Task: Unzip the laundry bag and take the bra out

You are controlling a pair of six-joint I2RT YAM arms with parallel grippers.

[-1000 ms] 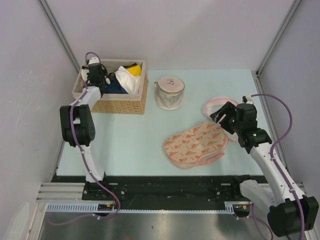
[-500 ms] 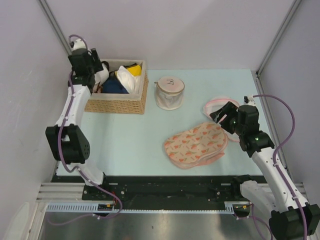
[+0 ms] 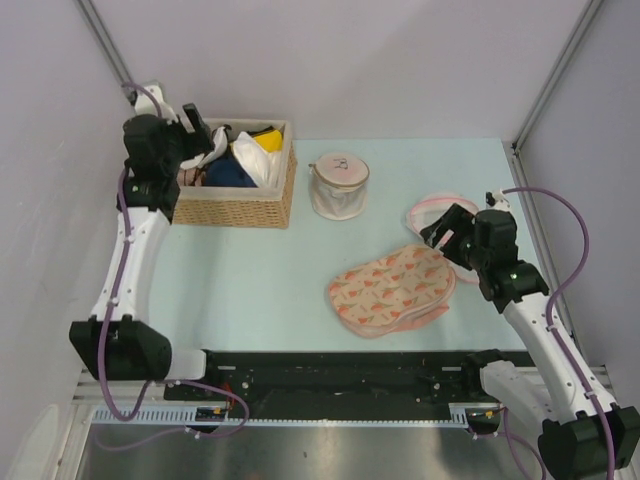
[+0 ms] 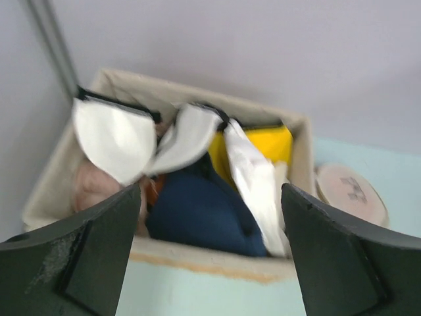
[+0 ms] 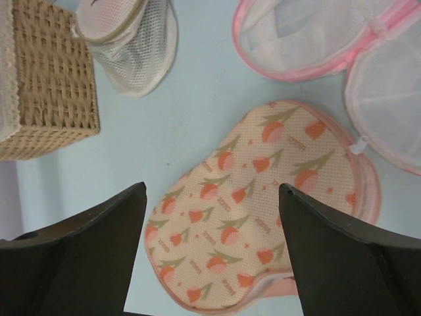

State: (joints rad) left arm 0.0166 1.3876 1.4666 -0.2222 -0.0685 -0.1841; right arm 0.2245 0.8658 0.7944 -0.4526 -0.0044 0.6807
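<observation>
Nearest the arm bases, the laundry bag (image 3: pixel 392 290) lies flat on the pale blue worktop (image 3: pixel 250 270), a rounded clamshell pouch of fine cream-peach mesh printed with red-pink tulips on green stems, bound by a pink edge; small lettering between the flowers is too fine to read. The right gripper (image 5: pixel 212 191) hangs over its far end with the jaws wide apart, holding and touching nothing. Just beyond, touching the pouch's far right edge, a round white mesh bag (image 5: pixel 309 33) with a pink rim lies open in two halves, a small white zip pull (image 5: pixel 358 146) at the hinge side. Farther back, near mid-worktop, stands a small cylindrical white mesh bag (image 3: pixel 338 188); the mark on its flat lid cannot be read. At the far left sits a rectangular wicker basket (image 3: pixel 240 210), woven of tan straw with a pale cloth lining at the rim. In it are a navy garment (image 4: pixel 197 210), a yellow garment (image 4: pixel 253 141), a white cloth (image 4: pixel 253 178) and something pink (image 4: pixel 92 187). The bra (image 4: pixel 112 141) rests on top of these at the basket's far left, two smooth white padded cups edged in black. The left gripper (image 4: pixel 210 197) is raised above the basket's left end, jaws fully apart and clear of the bra.
</observation>
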